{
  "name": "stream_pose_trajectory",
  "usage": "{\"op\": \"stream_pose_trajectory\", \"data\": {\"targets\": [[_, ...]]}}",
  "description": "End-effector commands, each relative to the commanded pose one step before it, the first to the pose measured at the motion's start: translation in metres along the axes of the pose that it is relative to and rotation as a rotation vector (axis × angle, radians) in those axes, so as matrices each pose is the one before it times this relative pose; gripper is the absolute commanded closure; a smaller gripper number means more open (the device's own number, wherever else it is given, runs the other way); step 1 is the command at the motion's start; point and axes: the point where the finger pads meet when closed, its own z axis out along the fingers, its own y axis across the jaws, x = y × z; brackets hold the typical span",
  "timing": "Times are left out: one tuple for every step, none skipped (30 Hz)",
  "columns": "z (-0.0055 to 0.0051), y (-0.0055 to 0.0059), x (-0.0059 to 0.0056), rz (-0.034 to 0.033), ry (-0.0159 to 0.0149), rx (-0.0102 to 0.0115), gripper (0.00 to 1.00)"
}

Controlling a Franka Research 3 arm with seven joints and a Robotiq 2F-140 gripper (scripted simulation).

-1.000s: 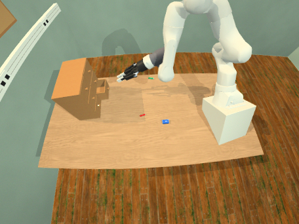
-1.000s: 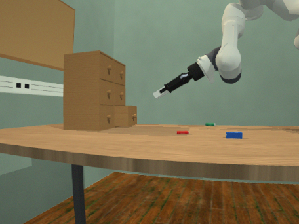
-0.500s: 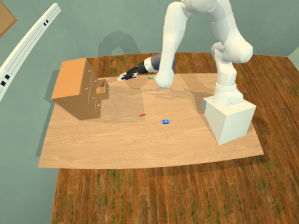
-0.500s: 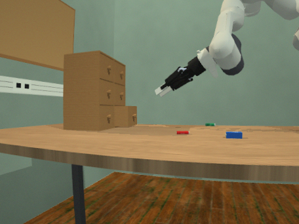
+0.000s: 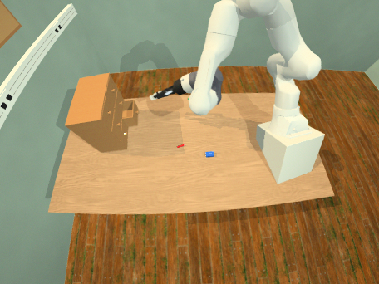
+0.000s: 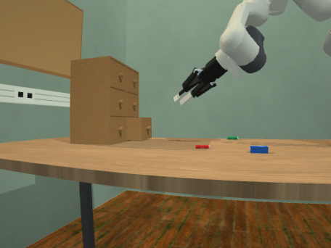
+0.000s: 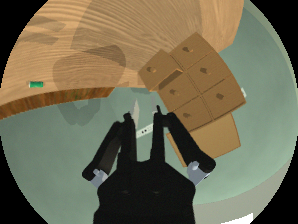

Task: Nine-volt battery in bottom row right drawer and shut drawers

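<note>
My arm (image 6: pixel 239 41): cut off by the exterior view's top edge | counter (image 6: pixel 163 159): right end cropped there | open drawer (image 7: pixel 156 70): interior partly visible from my wrist | red cylinder (image 5: pixel 179 146): perhaps a battery, markings too small to tell

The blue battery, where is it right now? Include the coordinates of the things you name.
In the exterior view, the blue battery (image 5: pixel 209 154) (image 6: pixel 259 149) lies on the table (image 5: pixel 166 183) (image 6: pixel 160 164), right of the red cylinder (image 5: pixel 179 146) (image 6: pixel 202 146), its nearest neighbour.
</note>
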Motion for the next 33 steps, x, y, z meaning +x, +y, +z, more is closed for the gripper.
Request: {"op": "stream_pose_trajectory", "data": {"targets": [[-0.00422, -0.00624, -0.00161, 0.12863, 0.00001, 0.0738, 0.72], [-0.00147, -0.00015, 0.00026, 0.02366, 0.00094, 0.01301, 0.72], [-0.00054, -0.00014, -0.00148, 0.02195, -0.00189, 0.01383, 0.72], [-0.00069, -0.00008, -0.00125, 0.02238, -0.0015, 0.01385, 0.72], [-0.00085, -0.00004, -0.00097, 0.02284, -0.00103, 0.01385, 0.72], [-0.00103, 0.0, -0.00068, 0.02328, -0.00053, 0.01387, 0.72], [-0.00121, 0.00002, -0.00037, 0.02372, 0.0, 0.01389, 0.72], [0.0, 0.0, 0.0, 0.0, 0.0, 0.0, 0.72], [0.0, 0.0, 0.0, 0.0, 0.0, 0.0, 0.72], [-0.00124, -0.00026, -0.00034, 0.02505, 0.00028, 0.0144, 0.72], [-0.00122, -0.00063, -0.00039, 0.02663, 0.0005, 0.01504, 0.72], [-0.0014, -0.00063, -0.00007, 0.02703, 0.00107, 0.01509, 0.72], [-0.00158, -0.00064, 0.00027, 0.02741, 0.00167, 0.01515, 0.72], [-0.00175, -0.00067, 0.00062, 0.02777, 0.00228, 0.01522, 0.72], [-0.00104, -0.00028, -0.00069, 0.02396, -0.00054, 0.01383, 0.72], [-0.00062, 0.00001, -0.00148, 0.02155, -0.00222, 0.0129, 0.72], [-0.00075, 0.00001, -0.0012, 0.02175, -0.00166, 0.01294, 0.72], [-0.00088, 0.0, -0.00092, 0.02192, -0.00109, 0.01299, 0.72], [-0.00102, -0.00002, -0.00063, 0.02209, -0.00051, 0.01303, 0.72], [-0.00115, -0.00004, -0.00034, 0.02223, 0.00009, 0.01308, 0.72], [-0.0011, -0.00055, -0.00056, 0.02496, 0.00028, 0.01436, 0.72], [-0.00118, -0.00073, -0.00044, 0.02591, 0.00075, 0.01482, 0.72], [-0.00131, -0.00077, -0.00014, 0.02597, 0.00135, 0.01491, 0.72], [-0.00144, -0.00081, 0.00016, 0.02601, 0.00196, 0.01499, 0.72], [0.0, 0.0, 0.0, 0.0, 0.0, 0.0, 0.72], [0.0, 0.0, 0.0, 0.0, 0.0, 0.0, 0.72], [-0.00157, -0.00086, 0.00046, 0.02604, 0.00259, 0.01508, 0.72], [-0.00098, -0.00041, -0.0007, 0.02319, -0.00014, 0.01325, 0.72], [-0.00085, -0.00028, -0.00093, 0.02226, -0.00071, 0.01271, 0.72], [-0.00094, -0.00032, -0.00072, 0.02221, -0.00025, 0.01281, 0.72], [-0.00103, -0.00037, -0.0005, 0.02214, 0.00022, 0.01289, 0.72], [-0.00111, -0.00041, -0.0003, 0.02205, 0.00067, 0.01298, 0.72], [-0.0012, -0.00046, -0.0001, 0.02195, 0.00112, 0.01307, 0.72]]}}
